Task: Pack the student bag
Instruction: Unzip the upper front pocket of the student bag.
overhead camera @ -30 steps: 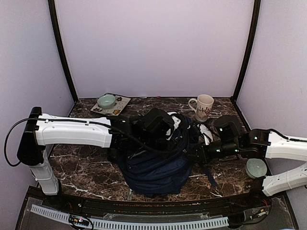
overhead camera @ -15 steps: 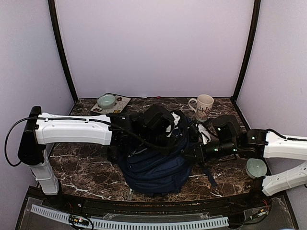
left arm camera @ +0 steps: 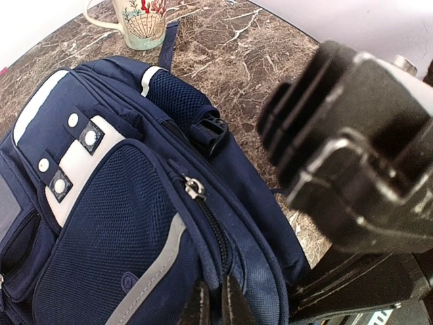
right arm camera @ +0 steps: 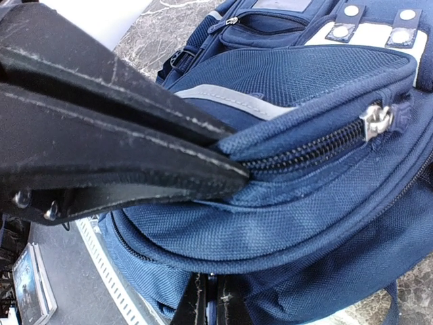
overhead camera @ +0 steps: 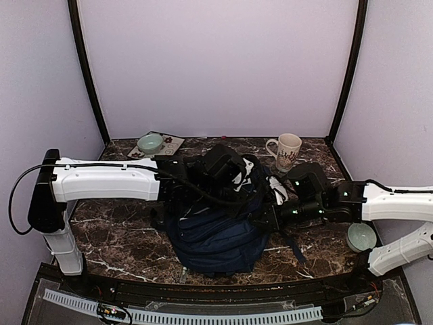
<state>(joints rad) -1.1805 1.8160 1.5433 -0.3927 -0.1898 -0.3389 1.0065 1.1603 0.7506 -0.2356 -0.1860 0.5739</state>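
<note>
The student bag [overhead camera: 216,240] is lying in the middle of the dark marbled table [overhead camera: 115,237], close to its near edge, with both arms reaching in over it from either side.

The left hand [left arm camera: 213,305] is pressing its fingers together on a fold of the bag's navy fabric at the lower end of a zipper line, so it is gripping the bag with almost no gap; the metal zipper pull [left arm camera: 194,187] is sitting a little farther up that zipper track; the white patches [left arm camera: 67,162] with their white studs are showing on the bag's front, beside a mesh pocket.

The right hand [right arm camera: 210,299] is likewise closing tight on the bag, nipping a thin edge of blue cloth low on its side; in that wrist view a pair of black fingers [right arm camera: 135,135] is coming in from the left and clamping the seam next to a zipper, though I cannot tell for sure whose they are.

A cream mug [overhead camera: 287,150] with a printed pattern is standing upright behind the bag's right side, apart from it; a pale green bowl [overhead camera: 150,143] is resting on a tray [overhead camera: 174,143] at the back left; a second bowl [overhead camera: 360,237] is sitting near the right edge, just beside the right arm.
</note>
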